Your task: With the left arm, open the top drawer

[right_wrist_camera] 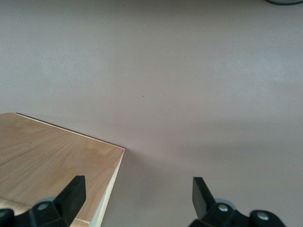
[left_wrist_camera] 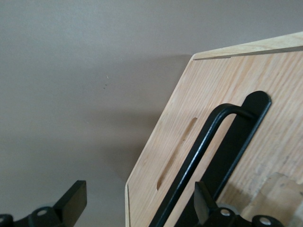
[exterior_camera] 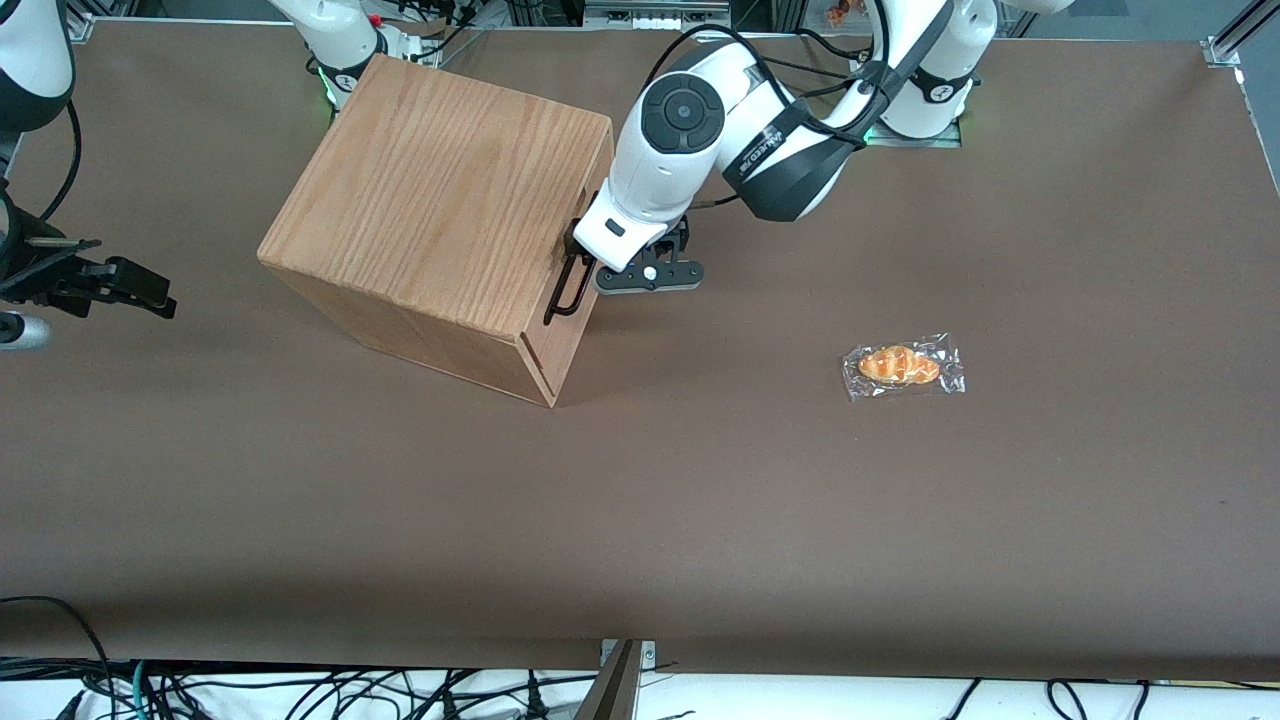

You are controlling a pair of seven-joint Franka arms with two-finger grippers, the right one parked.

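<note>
My left arm's black 2-finger pincer sits right at the drawer front, fingers apart, one either side of the handle without clamping it. The brown surface carries the big oak box cabinet. Its light oak top drawer looks closed, long thin black bar handle facing my white left arm. A small clear-wrapped orange pastry lies well apart, toward the working arm's end.

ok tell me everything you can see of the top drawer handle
The handle is a long thin black bar with bent ends, standing off the light oak front of the top drawer, which looks shut. The gripper is open, straddling it: one finger lies over the bar, the other beside the cabinet's edge.
</note>
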